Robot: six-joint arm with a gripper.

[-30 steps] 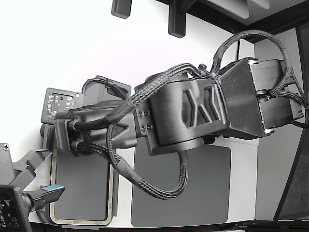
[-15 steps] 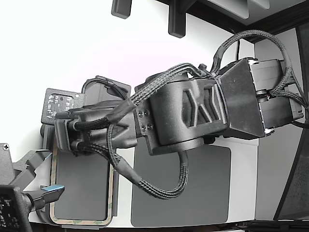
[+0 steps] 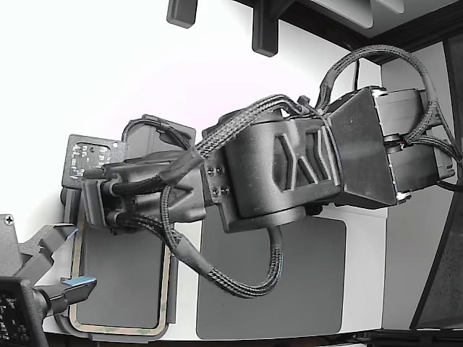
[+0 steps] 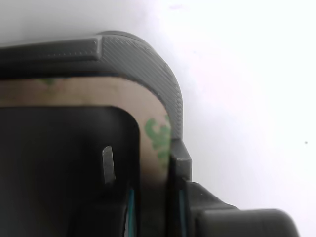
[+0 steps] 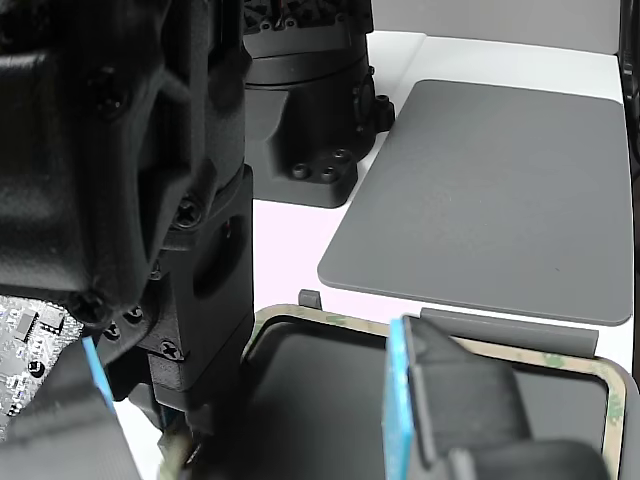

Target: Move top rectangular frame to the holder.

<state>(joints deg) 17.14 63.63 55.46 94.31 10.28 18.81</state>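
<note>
Hand (image 4: 153, 207) has let go of the top rectangular frame (image 4: 157, 131) at its edge w/ frame seated in the holder (image 4: 148, 59); I'd leave it there and move the empty gripper up and away.

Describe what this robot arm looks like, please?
The arm is chunky matte black plastic with moulded ribs and small screws. Braided black cables loop along it. A bare circuit board sits near the wrist, and the gripper's fingers carry blue pads.
</note>
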